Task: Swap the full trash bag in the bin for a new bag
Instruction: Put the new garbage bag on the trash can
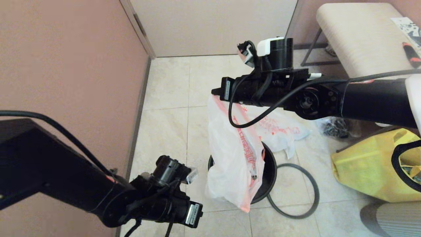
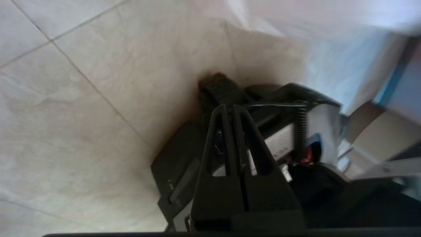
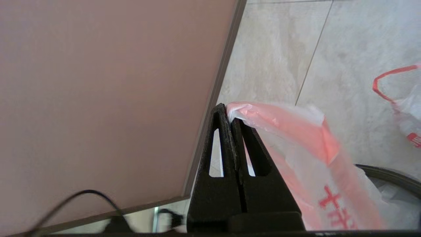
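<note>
My right gripper [image 1: 215, 93] [image 3: 227, 110] is raised above the floor and shut on the pink-orange edge of the new bag [image 1: 230, 158] [image 3: 296, 131]. This milky-white bag carries some red print and hangs down over the bin [image 1: 268, 171] [image 3: 388, 172], hiding most of the black bucket. The grey hoop [image 1: 317, 192] lies flat on the tiles beside the bin. The full trash bag [image 1: 279, 128] [image 3: 406, 108], with red print and an orange loop, lies on the floor behind the bin. My left gripper [image 2: 229, 107] is shut and empty, held low on the left and pointing mostly down at the floor.
A pink wall runs along the left. A yellow fabric tote [image 1: 368, 168] and a clear bag with dark contents [image 1: 335, 126] sit right of the bin. A cream padded bench [image 1: 361, 36] stands at the back right.
</note>
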{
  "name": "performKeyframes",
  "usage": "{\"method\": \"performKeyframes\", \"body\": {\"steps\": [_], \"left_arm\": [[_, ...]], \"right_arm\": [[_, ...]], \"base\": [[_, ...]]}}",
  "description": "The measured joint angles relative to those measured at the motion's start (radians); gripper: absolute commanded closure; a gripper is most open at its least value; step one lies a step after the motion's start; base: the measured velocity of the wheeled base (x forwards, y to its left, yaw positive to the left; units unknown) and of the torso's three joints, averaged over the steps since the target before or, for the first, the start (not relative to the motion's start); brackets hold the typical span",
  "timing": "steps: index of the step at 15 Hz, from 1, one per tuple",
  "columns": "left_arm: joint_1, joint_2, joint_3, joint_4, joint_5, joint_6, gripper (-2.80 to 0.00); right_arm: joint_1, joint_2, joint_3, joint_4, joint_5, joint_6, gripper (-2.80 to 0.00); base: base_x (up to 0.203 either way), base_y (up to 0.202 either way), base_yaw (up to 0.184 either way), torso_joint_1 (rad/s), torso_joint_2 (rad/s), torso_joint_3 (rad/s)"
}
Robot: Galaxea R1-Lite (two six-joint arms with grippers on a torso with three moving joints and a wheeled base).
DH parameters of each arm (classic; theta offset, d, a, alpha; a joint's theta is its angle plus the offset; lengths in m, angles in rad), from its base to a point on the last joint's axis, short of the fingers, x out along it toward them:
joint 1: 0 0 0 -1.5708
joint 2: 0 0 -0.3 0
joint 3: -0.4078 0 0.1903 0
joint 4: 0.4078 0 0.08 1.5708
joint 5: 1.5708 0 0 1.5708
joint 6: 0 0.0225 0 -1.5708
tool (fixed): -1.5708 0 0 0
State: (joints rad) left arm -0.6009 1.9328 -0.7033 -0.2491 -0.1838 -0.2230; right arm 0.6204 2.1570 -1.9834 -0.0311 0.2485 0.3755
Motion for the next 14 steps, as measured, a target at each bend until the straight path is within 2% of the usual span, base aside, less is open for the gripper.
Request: {"method": "performKeyframes", "body": {"steps": [7,11,12,14], "left_arm": [[-0.006,0.222,-0.334,0.002,-0.002,-0.001,0.00],[-0.017,0.290,-0.528,0.002,0.017,-0.057,0.00],[-0.021,0.311,-0.563,0.004,0.035,-0.061,0.00],[-0.030,0.375,-0.639,0.009,0.110,-0.062,0.00]], "right_arm": [[0.017,-0.014,0.011,0.007,-0.020,0.003,0.00],[0.015,-0.015,0.019,0.007,-0.041,0.004,0.00],[0.013,-0.014,0.020,0.007,-0.042,0.004,0.00],[0.008,-0.010,0.020,0.007,-0.044,0.009,0.00]], "base": [[0.000,0.000,0.000,0.000,0.00,0.000],[0.000,0.000,0.000,0.000,0.00,0.000],[0.000,0.000,0.000,0.000,0.00,0.000],[0.000,0.000,0.000,0.000,0.00,0.000]]}}
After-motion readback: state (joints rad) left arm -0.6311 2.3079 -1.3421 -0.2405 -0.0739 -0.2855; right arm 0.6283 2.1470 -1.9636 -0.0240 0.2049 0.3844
